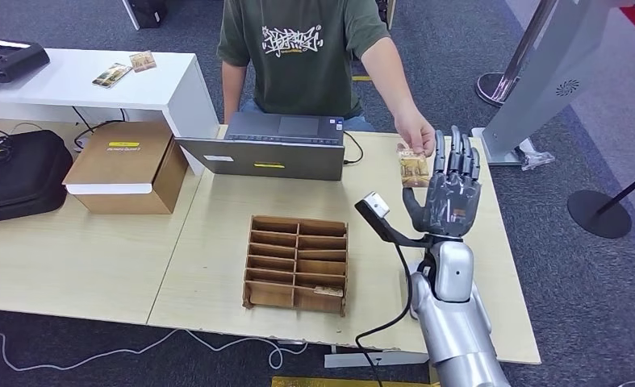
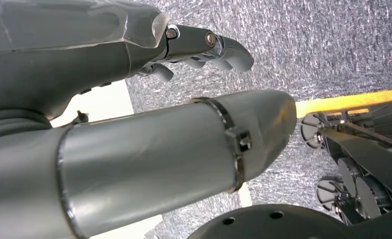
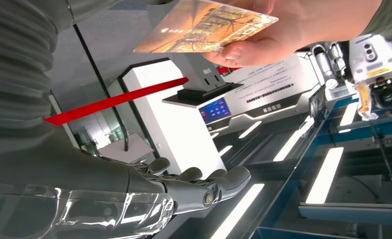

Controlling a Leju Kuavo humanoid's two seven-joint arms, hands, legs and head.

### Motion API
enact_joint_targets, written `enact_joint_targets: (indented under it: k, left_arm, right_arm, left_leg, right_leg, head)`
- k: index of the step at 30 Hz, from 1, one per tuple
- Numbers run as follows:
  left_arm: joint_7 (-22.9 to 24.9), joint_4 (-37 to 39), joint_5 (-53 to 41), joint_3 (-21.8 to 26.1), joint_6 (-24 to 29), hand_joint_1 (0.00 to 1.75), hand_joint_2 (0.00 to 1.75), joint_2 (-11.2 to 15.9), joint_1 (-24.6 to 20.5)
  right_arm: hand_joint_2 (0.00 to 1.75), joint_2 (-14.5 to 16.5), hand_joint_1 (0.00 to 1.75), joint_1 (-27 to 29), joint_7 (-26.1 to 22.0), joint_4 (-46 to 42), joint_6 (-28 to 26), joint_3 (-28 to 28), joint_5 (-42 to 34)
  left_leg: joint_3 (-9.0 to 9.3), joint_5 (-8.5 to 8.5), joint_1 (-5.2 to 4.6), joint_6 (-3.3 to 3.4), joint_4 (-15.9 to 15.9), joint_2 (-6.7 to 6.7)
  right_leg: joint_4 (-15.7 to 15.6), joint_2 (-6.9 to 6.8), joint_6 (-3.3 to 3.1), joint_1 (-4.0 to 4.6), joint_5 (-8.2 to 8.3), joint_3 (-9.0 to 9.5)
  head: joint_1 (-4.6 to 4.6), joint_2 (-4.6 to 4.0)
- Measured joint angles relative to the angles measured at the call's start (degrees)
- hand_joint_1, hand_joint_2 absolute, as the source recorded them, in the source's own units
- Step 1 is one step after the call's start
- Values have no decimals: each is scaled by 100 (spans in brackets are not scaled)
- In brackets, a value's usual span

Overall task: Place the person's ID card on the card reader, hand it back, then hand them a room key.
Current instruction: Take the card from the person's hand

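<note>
The right hand (image 1: pixel 453 189) is wide open beside the card (image 1: pixel 415 168) the person (image 1: pixel 417 133) offers; pinch the card's free edge, clear of their fingers.

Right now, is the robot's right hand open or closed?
Open: the right hand is raised with fingers straight, holding nothing; the person's hand holds the card beside it.

right arm raised, forearm near vertical, right hand (image 1: pixel 453 189) upright, fingers extended and slightly apart, thumb out to its left, holding nothing; left hand (image 2: pixel 203 47) hangs down, fingers extended, nothing in it
</note>
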Motion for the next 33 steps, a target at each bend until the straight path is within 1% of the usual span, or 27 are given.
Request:
enact_joint_targets:
  k: [9, 24, 25, 28, 29, 33]
  left_arm:
    - [46, -20, -19, 0, -37, 0, 0, 60, -1]
    - [46, -22, -45, -2, -45, 0, 0, 81, -1]
    - [46, -22, -46, -2, -44, 0, 0, 81, -1]
    - [46, -22, -49, -1, -40, 0, 0, 81, -1]
    - [46, -22, -49, 0, -39, 0, 0, 81, -1]
    - [46, -22, -50, 0, -34, 0, 0, 79, 0]
  right_arm:
    - [175, -102, 0, -14, 95, 136, 145, 335, 0]
    - [175, -197, 2, -13, 124, 160, 146, 448, 0]
    - [175, -198, 35, -12, 129, 161, 144, 449, 0]
    - [175, -199, 164, -5, 131, 156, 144, 447, 0]
    - [175, -199, 175, 2, 127, 147, 149, 444, -1]
    - [175, -199, 175, 41, 71, 77, 167, 405, -2]
  left_leg:
    - [-2, 0, -1, 0, 0, 0]
    - [-2, 0, -1, 0, 0, 1]
    - [-2, 0, -1, 0, 0, 1]
    - [-2, 0, -1, 0, 0, 1]
    - [-2, 0, -1, 0, 0, 1]
    - [-2, 0, -1, 0, 0, 1]
  right_leg:
    - [-1, 0, 1, 0, 0, -2]
    - [-1, 0, 0, 0, 0, -3]
    - [-1, 0, 0, 0, 0, -3]
    - [-1, 1, 1, 0, 0, -3]
    - [-1, 1, 1, 0, 0, -3]
    - [-1, 1, 1, 0, 0, -3]
  head:
    - [0, 1]
    - [0, 1]
    - [0, 1]
    - [0, 1]
    - [0, 1]
    - [0, 1]
